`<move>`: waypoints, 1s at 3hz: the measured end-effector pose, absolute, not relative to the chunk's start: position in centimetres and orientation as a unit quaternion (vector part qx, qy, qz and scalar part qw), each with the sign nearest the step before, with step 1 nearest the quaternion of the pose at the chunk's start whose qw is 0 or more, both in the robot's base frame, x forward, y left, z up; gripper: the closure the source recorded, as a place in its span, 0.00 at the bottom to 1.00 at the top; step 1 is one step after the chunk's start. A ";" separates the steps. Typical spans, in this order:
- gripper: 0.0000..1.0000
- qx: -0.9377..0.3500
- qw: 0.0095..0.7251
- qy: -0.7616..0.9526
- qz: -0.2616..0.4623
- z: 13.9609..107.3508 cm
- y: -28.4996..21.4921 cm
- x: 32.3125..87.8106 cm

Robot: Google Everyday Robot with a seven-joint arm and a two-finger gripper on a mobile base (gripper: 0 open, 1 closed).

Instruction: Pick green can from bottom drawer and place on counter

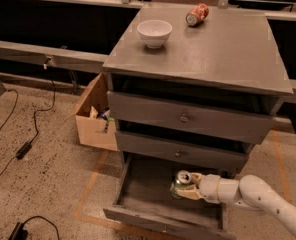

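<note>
The green can (180, 182), with its silver top up, is held in my gripper (186, 186) above the open bottom drawer (148, 199). The gripper is shut on the can from its right side, and my white arm reaches in from the lower right. The can looks lifted a little off the drawer floor and is slightly tilted. The counter (223, 49) is the flat grey top of the cabinet, well above the gripper.
A white bowl (154, 32) and an orange-red can (197, 14) lying on its side rest on the counter. The two upper drawers (188, 119) are closed. An open cardboard box (95, 116) stands left of the cabinet. Cables lie on the floor at left.
</note>
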State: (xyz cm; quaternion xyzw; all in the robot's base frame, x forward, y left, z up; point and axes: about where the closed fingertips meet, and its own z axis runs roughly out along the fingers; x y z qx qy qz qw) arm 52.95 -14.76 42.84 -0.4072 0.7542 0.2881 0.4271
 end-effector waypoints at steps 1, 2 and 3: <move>1.00 -0.410 0.445 0.736 0.304 51.6 -18.2 53.3; 1.00 -0.427 0.433 0.724 0.326 52.2 -17.4 52.0; 1.00 -0.427 0.433 0.724 0.326 52.1 -17.4 52.0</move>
